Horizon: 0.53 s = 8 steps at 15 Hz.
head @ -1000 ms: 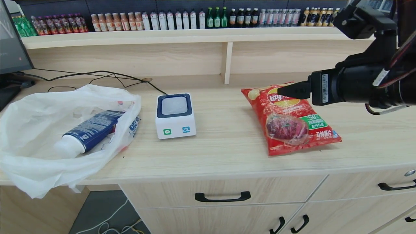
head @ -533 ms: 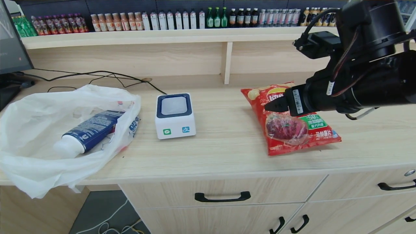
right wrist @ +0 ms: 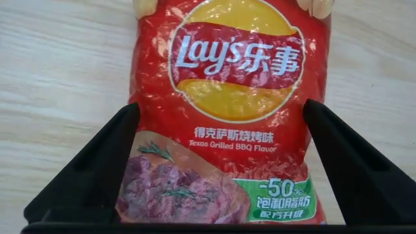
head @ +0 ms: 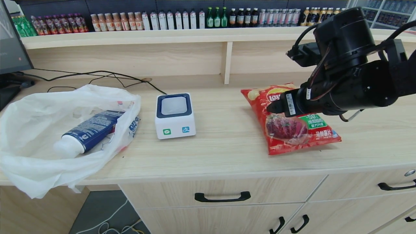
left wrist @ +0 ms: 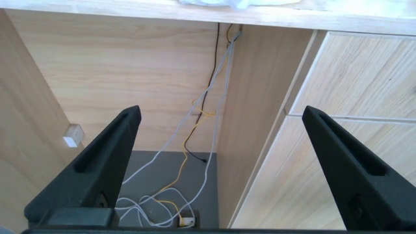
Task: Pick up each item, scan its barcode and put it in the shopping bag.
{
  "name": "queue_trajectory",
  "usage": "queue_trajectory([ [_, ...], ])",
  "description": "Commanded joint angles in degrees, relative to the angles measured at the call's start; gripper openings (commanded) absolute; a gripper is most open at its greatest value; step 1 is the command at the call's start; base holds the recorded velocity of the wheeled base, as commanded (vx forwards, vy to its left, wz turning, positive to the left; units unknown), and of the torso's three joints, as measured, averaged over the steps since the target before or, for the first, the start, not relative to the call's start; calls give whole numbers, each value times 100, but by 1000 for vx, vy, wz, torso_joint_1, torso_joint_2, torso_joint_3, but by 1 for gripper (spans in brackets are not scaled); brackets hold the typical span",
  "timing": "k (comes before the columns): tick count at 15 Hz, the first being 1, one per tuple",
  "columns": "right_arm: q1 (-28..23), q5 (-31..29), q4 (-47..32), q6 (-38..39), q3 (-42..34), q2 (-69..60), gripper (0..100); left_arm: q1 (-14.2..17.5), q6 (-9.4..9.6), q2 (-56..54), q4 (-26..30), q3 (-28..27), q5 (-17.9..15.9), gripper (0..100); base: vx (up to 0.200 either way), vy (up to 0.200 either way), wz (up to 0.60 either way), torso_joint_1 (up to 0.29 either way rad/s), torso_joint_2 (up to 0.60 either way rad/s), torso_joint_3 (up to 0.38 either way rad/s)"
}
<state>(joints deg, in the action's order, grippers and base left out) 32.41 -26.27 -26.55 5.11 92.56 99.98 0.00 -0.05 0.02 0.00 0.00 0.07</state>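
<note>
The counter [head: 227,146] is carrying three groups in a row. At its left end the shopping bag [head: 39,130] is lying slumped, spilling over the front edge, with a tube [head: 87,131] lying inside it. The scanner [head: 175,115] is sitting just right of the bag, near the middle. Well to the right, the chip bag [head: 292,136] is lying flat, and the right gripper [head: 271,107] is hovering over its rear half. Cables [head: 97,74] are running along the counter behind the bag and scanner. Behind everything, a raised shelf [head: 195,34] is holding a row of bottles [head: 195,18]. Drawers [head: 224,195] are sitting below the counter's front, and the left gripper [left wrist: 221,114] is hanging beneath counter level.
</note>
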Motion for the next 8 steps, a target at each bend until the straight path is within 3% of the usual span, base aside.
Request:
queue_trajectory([
  [1, -33, -27, 1, 96, 7, 75, 100, 0, -4, -2, 0, 0, 1, 100, 0, 0, 0, 0, 0, 0],
  [8, 116, 228, 1, 104, -37, 119, 100, 0, -4, -2, 0, 0, 1, 100, 0, 0, 0, 0, 0, 0],
])
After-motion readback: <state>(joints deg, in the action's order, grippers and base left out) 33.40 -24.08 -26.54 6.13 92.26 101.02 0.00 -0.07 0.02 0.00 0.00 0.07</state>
